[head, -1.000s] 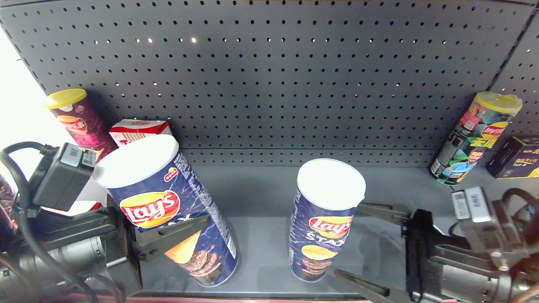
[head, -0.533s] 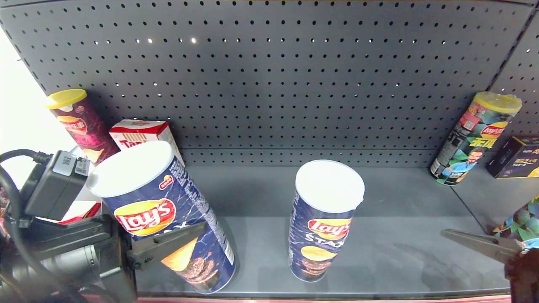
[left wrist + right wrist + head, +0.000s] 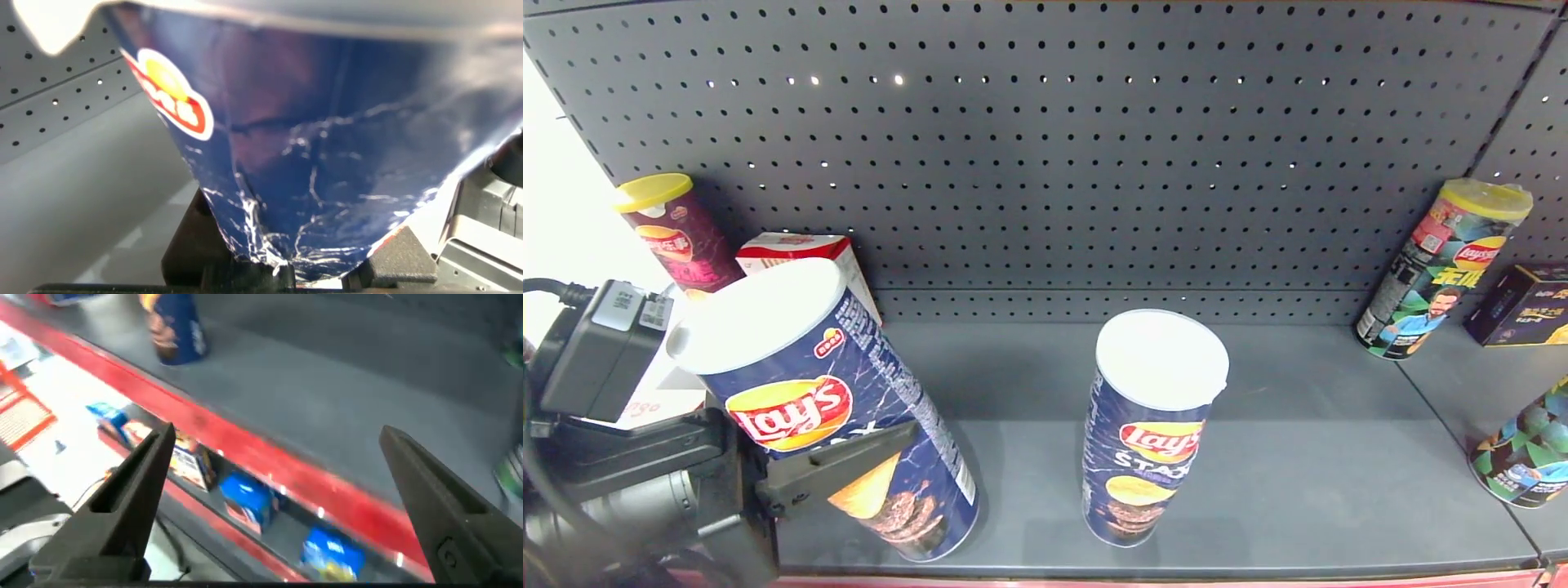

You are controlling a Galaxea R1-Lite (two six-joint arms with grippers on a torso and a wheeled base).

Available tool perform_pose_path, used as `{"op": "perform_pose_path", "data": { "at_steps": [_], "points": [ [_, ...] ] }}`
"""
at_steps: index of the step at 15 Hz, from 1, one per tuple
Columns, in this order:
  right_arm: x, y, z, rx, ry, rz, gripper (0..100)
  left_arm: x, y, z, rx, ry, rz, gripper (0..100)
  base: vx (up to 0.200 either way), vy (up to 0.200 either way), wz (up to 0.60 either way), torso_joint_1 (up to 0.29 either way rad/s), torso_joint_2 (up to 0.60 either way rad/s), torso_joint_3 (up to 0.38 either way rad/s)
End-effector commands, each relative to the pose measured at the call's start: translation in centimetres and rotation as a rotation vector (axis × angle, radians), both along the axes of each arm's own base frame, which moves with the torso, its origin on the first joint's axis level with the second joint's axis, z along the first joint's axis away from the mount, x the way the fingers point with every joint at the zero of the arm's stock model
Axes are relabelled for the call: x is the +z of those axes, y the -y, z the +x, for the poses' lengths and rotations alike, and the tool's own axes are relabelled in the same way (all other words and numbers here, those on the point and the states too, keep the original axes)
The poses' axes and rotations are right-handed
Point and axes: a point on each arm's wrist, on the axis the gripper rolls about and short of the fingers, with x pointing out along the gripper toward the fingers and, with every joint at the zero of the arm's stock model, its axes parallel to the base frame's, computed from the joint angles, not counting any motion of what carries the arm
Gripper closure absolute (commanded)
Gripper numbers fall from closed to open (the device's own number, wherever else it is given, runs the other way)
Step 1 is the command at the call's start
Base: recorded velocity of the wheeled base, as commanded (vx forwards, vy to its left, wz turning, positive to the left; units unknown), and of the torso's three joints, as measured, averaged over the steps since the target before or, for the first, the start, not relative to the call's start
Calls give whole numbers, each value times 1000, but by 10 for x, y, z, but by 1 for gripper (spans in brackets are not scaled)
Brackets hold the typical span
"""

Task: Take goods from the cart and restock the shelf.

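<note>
— Chip can [image 3: 825,408], the dark blue cardboard tube with a white lid: where is it?
— Clamped in my left pincer [image 3: 298,251], tilted, base at the front left of the grey metal shelf [image 3: 1298,457], well apart from the upright blue can [image 3: 1152,433] mid-shelf.
— Right pincer [image 3: 278,434]?
— Spread wide, holding nothing, above the red shelf edge [image 3: 245,449].

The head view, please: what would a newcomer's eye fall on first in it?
First comes the big blue chip can with a white lid, clamped in the left gripper at the front left of the shelf. Next is its twin can, standing free and upright mid-shelf. Behind them is the dark pegboard, with a maroon can at the back left and a green can at the back right, both yellow-lidded.
</note>
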Motion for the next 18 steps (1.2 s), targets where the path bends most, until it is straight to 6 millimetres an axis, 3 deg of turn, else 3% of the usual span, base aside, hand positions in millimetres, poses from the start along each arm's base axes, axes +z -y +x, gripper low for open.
{"op": "perform_pose_path", "data": {
  "at_steps": [1, 2, 10, 18],
  "points": [
    [-18, 10, -21, -81, 77, 59, 0, 2, 0, -1, -2, 12, -5, 100, 0, 0, 0, 0, 0, 0],
    [-38, 11, -27, -141, 59, 55, 0, 2, -1, -4, -3, 16, -7, 100, 0, 0, 0, 0, 0, 0],
    [-45, 12, -24, -284, 35, 45, 0, 4, 0, -4, -12, 21, -9, 100, 0, 0, 0, 0, 0, 0],
    [-45, 12, -24, -283, 31, 52, 0, 7, 0, -3, -12, 26, -11, 100, 0, 0, 0, 0, 0, 0]
  ]
}}
